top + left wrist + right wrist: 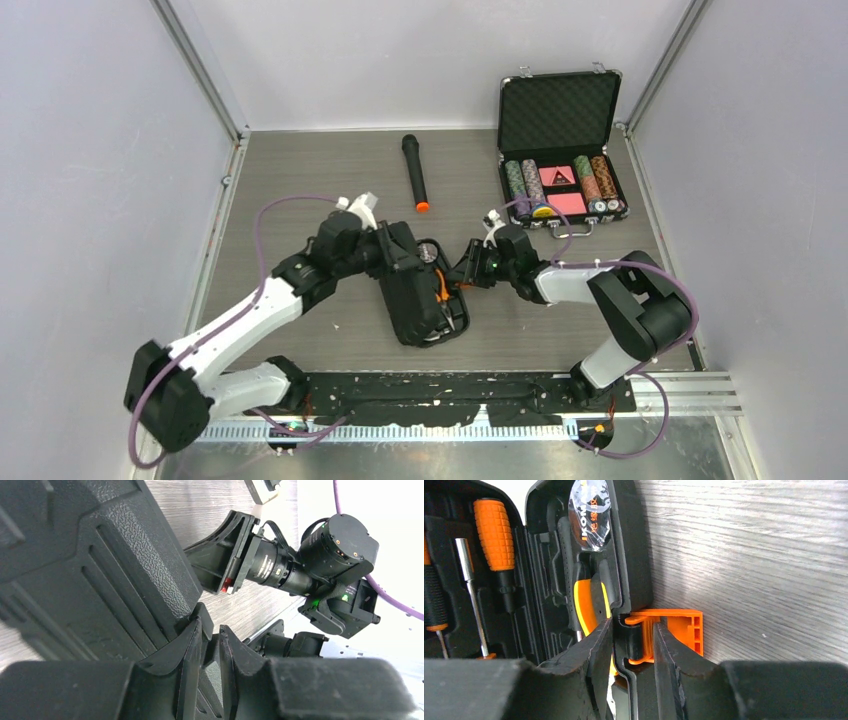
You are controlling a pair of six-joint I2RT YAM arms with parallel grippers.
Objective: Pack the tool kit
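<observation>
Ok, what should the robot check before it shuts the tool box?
1. Screwdrivers sitting in their slots: ok.
2. Orange latch swung outward: ok.
3. Right jaws pinching the tool kit at its front wall: ok.
4. Left jaws around the lid edge: ok.
5. Every tool inside: cannot tell.
6. Lid closed: not ok, it stands part open.
</observation>
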